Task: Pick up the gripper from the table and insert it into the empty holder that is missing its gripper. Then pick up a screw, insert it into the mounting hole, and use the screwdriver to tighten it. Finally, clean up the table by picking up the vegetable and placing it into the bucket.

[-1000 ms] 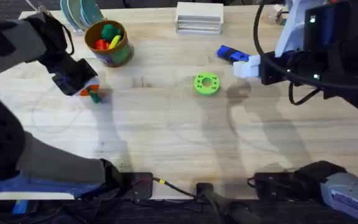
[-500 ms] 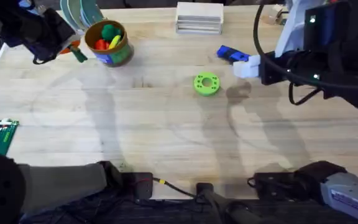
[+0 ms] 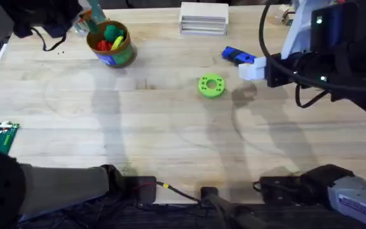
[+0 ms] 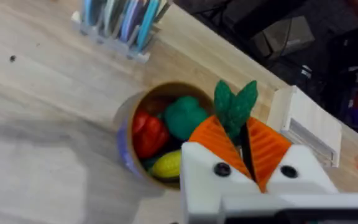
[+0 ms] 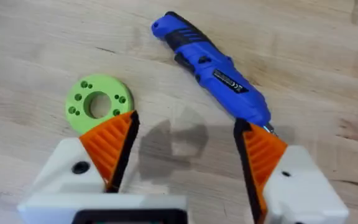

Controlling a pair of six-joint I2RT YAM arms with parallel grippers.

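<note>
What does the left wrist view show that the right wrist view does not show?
Left wrist view: the left gripper shut on the vegetable, above the bucket of plush toys, with a rack of coloured discs behind. Right wrist view: the right gripper open above bare wood, the screwdriver lying flat, and a green disc. Both share the wooden table.

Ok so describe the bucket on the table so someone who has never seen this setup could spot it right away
Look to the far left part of the wooden table, beside the rack of upright plates. The bucket is the short round can there, orange inside with a blue-green outside. It alone holds plush toys, red, green and yellow, and the left end effector hangs over it holding the leafy green vegetable.
</note>
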